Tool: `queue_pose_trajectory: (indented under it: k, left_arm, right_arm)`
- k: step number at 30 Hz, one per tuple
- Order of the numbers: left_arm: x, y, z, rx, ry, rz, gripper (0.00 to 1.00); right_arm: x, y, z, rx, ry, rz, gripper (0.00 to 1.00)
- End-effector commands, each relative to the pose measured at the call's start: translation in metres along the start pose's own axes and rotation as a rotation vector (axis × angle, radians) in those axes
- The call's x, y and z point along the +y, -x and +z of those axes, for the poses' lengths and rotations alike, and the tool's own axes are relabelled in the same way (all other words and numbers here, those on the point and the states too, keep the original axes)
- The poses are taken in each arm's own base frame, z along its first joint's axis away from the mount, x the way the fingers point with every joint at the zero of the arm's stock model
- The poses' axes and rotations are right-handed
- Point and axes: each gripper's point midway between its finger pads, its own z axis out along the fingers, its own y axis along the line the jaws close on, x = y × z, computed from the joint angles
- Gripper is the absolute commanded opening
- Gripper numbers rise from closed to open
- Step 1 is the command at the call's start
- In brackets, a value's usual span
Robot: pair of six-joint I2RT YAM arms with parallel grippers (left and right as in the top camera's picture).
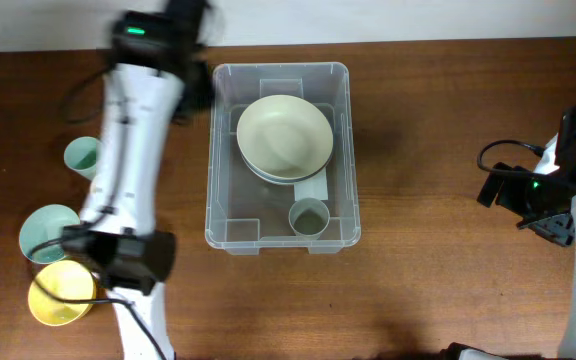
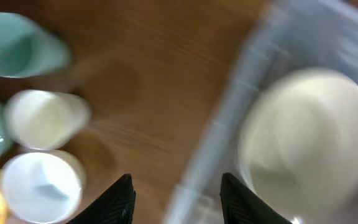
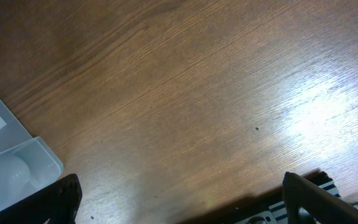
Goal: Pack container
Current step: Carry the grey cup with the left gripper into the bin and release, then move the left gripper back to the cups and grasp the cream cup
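Observation:
The clear plastic container (image 1: pixel 218 150) stands mid-table. It holds stacked cream bowls (image 1: pixel 284 135) and a small teal cup (image 1: pixel 308 216). My left gripper (image 1: pixel 196 85) hovers at the container's far left corner, blurred by motion. In the left wrist view the left gripper (image 2: pixel 176 177) is open and empty, its fingers either side of the container's rim (image 2: pixel 229 124), with the cream bowl (image 2: pixel 309 137) to the right. My right gripper (image 1: pixel 508 190) is open and empty over bare table at the right. In the right wrist view the right gripper (image 3: pixel 180 177) has a container corner (image 3: pixel 17 162) at its left.
Loose cups stand left of the container: a teal cup (image 1: pixel 83 157), a larger teal cup (image 1: pixel 48 230) and a yellow one (image 1: pixel 60 295). The left wrist view adds a cream cup (image 2: pixel 42 118) and a white cup (image 2: pixel 39 186). The left arm (image 1: pixel 133 150) crosses above them.

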Motion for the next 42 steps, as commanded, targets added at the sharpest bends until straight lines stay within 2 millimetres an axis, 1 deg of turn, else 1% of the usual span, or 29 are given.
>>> queue_pose_trajectory:
  k: [1, 3, 6, 9, 11, 14, 16, 17, 19, 20, 22, 24, 25, 26, 27, 29, 34, 35, 36, 42]
  left_arm:
    - [0.023, 0.008, -0.01, 0.026, -0.076, -0.005, 0.46]
    - [0.035, 0.01, -0.011, 0.032, -0.082, -0.031, 0.45]
    - [0.05, 0.011, -0.019, 0.017, -0.064, -0.035, 0.45]
    - [0.061, 0.002, -0.03, 0.013, -0.051, -0.028, 0.45]
    - [0.071, -0.012, -0.038, 0.026, -0.042, -0.019, 0.46]
    - [0.094, -0.043, -0.049, 0.059, -0.015, -0.031, 0.46]
    - [0.118, -0.064, -0.052, 0.072, 0.044, -0.049, 0.46]
    - [0.134, -0.075, -0.053, 0.073, 0.089, -0.075, 0.46]
    - [0.166, -0.095, -0.053, 0.071, 0.178, -0.177, 0.47]
    - [0.173, -0.099, -0.051, 0.068, 0.184, -0.201, 0.53]
    - [0.182, -0.103, -0.042, 0.05, 0.178, -0.24, 0.63]
    - [0.182, -0.101, -0.03, 0.042, 0.156, -0.252, 0.7]
    - [0.179, -0.099, -0.024, 0.042, 0.141, -0.244, 0.7]
    - [0.171, -0.094, -0.012, 0.048, 0.112, -0.208, 0.7]
    - [0.168, -0.091, -0.005, 0.055, 0.104, -0.189, 0.71]
    - [0.165, -0.083, 0.01, 0.068, 0.105, -0.15, 0.73]
    - [0.157, -0.062, 0.05, 0.091, 0.108, -0.088, 0.73]
    - [0.156, -0.058, 0.059, 0.095, 0.11, -0.086, 0.73]
    - [0.154, -0.053, 0.074, 0.104, 0.112, -0.083, 0.73]
    - [0.149, -0.044, 0.124, 0.149, 0.123, -0.051, 0.72]
  right_arm:
    - [0.001, 0.002, -0.007, -0.023, 0.01, -0.008, 0.99]
    - [0.001, 0.002, -0.007, -0.023, 0.01, -0.008, 0.99]
    - [0.001, 0.002, -0.007, -0.023, 0.01, -0.008, 0.99]
    - [0.001, 0.001, -0.007, -0.02, 0.009, -0.007, 0.99]
    - [0.001, 0.001, -0.007, -0.018, 0.009, -0.01, 0.99]
    - [0.001, 0.001, -0.007, -0.019, 0.009, -0.01, 0.99]
    - [0.001, 0.001, -0.007, -0.019, 0.009, -0.01, 0.99]
    - [0.001, 0.001, -0.007, -0.02, 0.009, -0.01, 0.99]
    - [0.001, 0.001, -0.007, -0.02, 0.009, -0.01, 0.99]
    - [0.001, 0.001, -0.007, -0.02, 0.009, -0.01, 0.99]
    - [0.001, 0.001, -0.007, -0.02, 0.01, -0.01, 0.99]
    - [0.001, 0.001, -0.007, -0.02, 0.01, -0.01, 0.99]
    - [0.001, 0.001, -0.007, -0.02, 0.01, -0.01, 0.99]
    - [0.001, 0.001, -0.007, -0.02, 0.01, -0.01, 0.99]
    - [0.001, 0.001, -0.007, -0.02, 0.01, -0.01, 0.99]
    - [0.001, 0.001, -0.007, -0.019, 0.01, -0.01, 0.99]
    - [0.001, 0.001, -0.007, -0.02, 0.009, -0.01, 0.99]
    - [0.001, 0.001, -0.007, -0.019, 0.01, -0.01, 0.99]
    - [0.001, 0.001, -0.007, -0.02, 0.009, -0.01, 0.99]
    - [0.001, 0.001, -0.007, -0.02, 0.009, -0.01, 0.99]
